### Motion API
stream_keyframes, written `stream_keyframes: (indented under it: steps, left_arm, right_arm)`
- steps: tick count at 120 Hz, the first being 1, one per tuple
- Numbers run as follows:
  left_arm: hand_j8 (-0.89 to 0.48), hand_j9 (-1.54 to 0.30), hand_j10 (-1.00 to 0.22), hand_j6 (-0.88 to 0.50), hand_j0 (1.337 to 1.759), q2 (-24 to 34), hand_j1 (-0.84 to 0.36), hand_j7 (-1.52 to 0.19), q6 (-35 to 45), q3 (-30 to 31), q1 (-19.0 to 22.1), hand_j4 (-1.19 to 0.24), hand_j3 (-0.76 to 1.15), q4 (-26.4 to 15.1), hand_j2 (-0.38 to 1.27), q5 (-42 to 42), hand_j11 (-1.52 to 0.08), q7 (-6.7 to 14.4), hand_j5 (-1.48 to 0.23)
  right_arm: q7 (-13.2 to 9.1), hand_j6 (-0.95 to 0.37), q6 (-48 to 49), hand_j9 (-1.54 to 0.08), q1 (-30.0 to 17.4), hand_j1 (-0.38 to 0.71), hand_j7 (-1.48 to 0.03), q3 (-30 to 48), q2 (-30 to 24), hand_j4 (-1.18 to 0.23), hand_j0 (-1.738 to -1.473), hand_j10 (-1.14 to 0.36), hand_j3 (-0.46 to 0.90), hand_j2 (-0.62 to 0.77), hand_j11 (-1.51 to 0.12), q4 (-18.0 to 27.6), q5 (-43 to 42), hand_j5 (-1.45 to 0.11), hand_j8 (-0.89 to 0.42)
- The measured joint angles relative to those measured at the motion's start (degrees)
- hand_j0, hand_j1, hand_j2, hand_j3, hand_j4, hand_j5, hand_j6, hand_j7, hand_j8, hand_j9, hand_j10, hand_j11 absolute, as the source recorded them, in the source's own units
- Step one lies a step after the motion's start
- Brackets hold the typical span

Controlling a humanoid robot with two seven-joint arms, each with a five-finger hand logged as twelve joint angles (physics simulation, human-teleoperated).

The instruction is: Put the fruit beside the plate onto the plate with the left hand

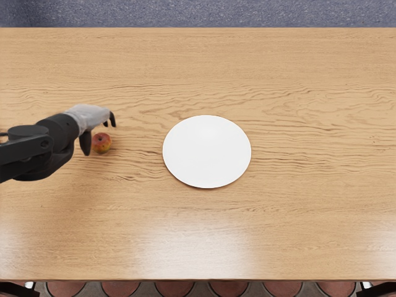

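Observation:
A small red and yellow apple (103, 143) lies on the wooden table, well to the left of a round white plate (206, 151). My left hand (96, 127) comes in from the left edge and hovers just above and left of the apple. Its fingers (85, 143) are spread and curve down around the apple's near side, with nothing held between them. The plate is bare.
The wooden table (278, 74) stretches wide around the plate, with its far edge at the top and its front edge near the bottom. Chair tops (173, 289) show below the front edge.

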Motion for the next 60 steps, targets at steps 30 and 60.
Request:
stream_keyframes:
  steps: [30, 60]
  left_arm:
    - [-0.36, -0.46, -0.36, -0.36, 1.658, -1.89, -0.07, -0.46, 2.77, 0.02, 1.27, -0.36, 0.0, 1.21, 0.08, 1.29, -0.46, 0.0, -0.46]
    - [-0.36, -0.46, -0.36, -0.36, 1.658, -1.89, -0.07, -0.46, 3.23, 0.01, 2.27, -0.36, 0.0, 1.99, 0.08, 1.34, -0.46, 0.0, -0.46]
  right_arm:
    - [-0.03, -0.01, 0.0, -0.02, 0.01, -0.33, -0.02, 0.0, 0.0, -0.01, -1.658, -0.01, 0.0, 0.0, -0.02, -0.01, 0.0, -0.02, -0.01]
    - [0.0, -0.01, 0.0, -0.02, 0.03, -0.33, -0.02, 0.03, 0.0, -0.01, -1.658, -0.01, 0.0, 0.0, -0.02, -0.01, 0.0, -0.02, -0.01]
